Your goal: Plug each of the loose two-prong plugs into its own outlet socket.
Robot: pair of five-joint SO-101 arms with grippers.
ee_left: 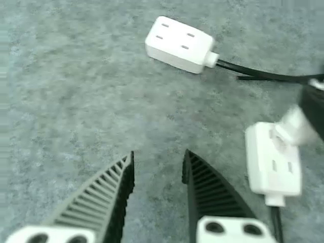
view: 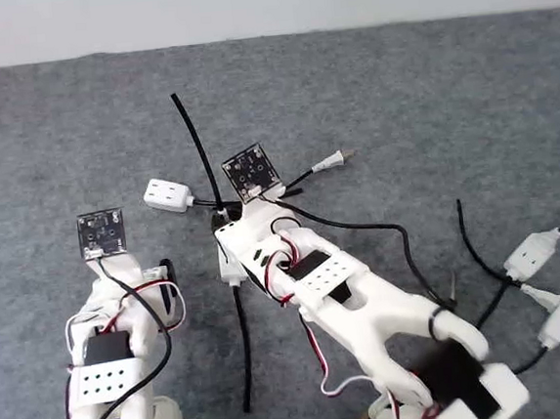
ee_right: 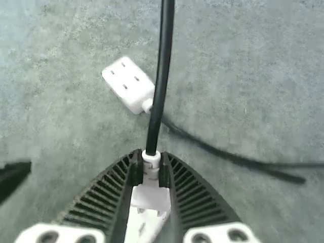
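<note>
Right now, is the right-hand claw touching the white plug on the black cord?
Touching. The right wrist view shows the right gripper closed on the white plug from both sides, with no gap.

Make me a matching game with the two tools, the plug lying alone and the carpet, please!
Things:
1 left tool
2 right tool
3 lone plug
4 carpet

States:
A grey
B shut on a plug
C lies free, prongs bare
D open, empty

Pairs: 1-D, 2-B, 3-C, 4-A
</note>
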